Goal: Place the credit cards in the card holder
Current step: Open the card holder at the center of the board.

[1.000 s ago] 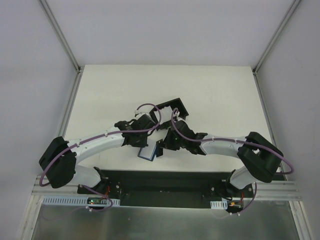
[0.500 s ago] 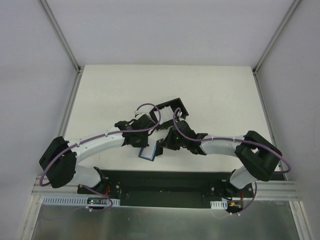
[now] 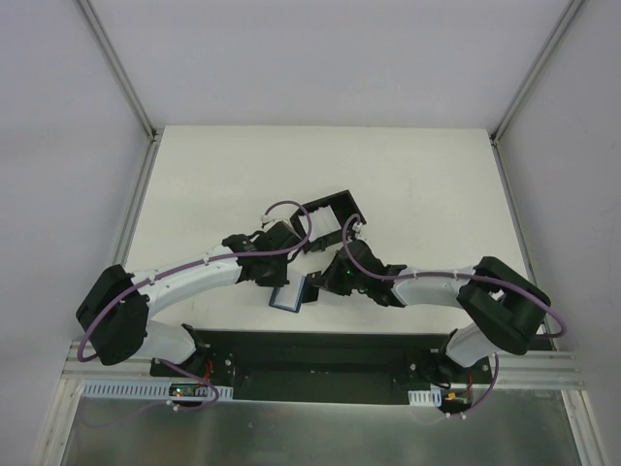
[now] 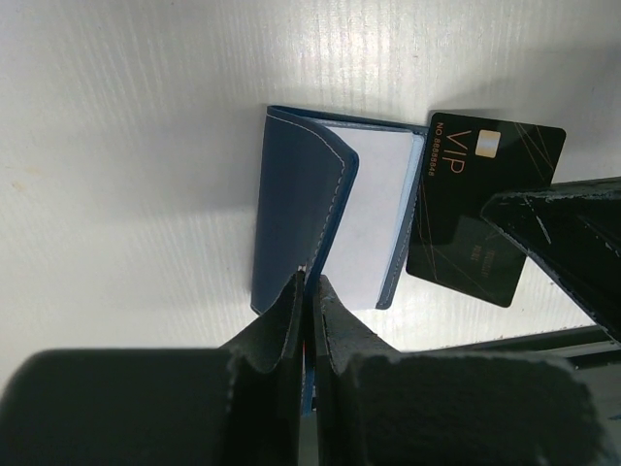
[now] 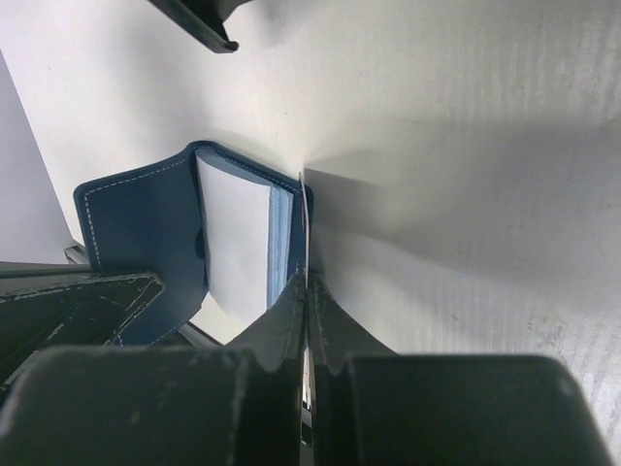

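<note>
We see both arms reaching in low from the near edge, meeting at mid-table. Left arm [image 3: 194,272] stretches right and slightly away from its base, elbow near the left edge, wrist angled down. Right arm [image 3: 437,284] mirrors it, forearm running left, wrist dipped toward the same spot.

Left end effector [image 4: 306,283] is clenched on the near edge of the wallet [image 4: 291,204], pinching the dark blue flap. The flap is lifted partway, the pale inside showing. The wallet lies on the white table [image 4: 126,116], just in front of the arm bases, between the two wrists.

Right end effector [image 5: 306,283] is clenched on a black card [image 4: 480,209] marked VIP. In the right wrist view we see the card edge-on, upright between the fingers. Its far end sits at the wallet's open edge; we cannot tell whether it is in a slot.

Black frame [image 3: 325,203] sits just beyond the end effectors, apart from the wallet.
</note>
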